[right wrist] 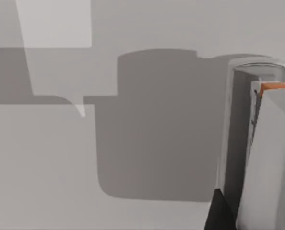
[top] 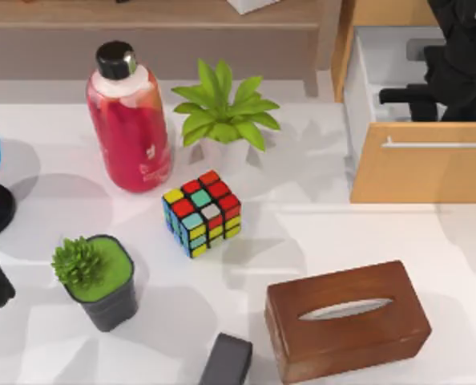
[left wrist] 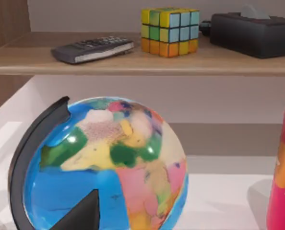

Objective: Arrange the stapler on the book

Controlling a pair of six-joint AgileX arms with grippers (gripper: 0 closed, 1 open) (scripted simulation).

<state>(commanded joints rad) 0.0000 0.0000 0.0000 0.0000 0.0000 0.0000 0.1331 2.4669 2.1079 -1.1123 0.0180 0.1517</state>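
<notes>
right arm [top: 462,64] reaches into the open drawer [top: 422,164].

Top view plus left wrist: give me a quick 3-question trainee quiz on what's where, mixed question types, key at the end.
1. True or false: the Rubik's cube on the table stands between the red bottle and the wooden tissue box.
2. In the left wrist view, what lies on the shelf beside the second cube? A) a remote control B) a mug C) scissors
3. Fill in: the drawer at the table's right side is ____ (open or closed).

Key: 1 true; 2 A; 3 open.
</notes>
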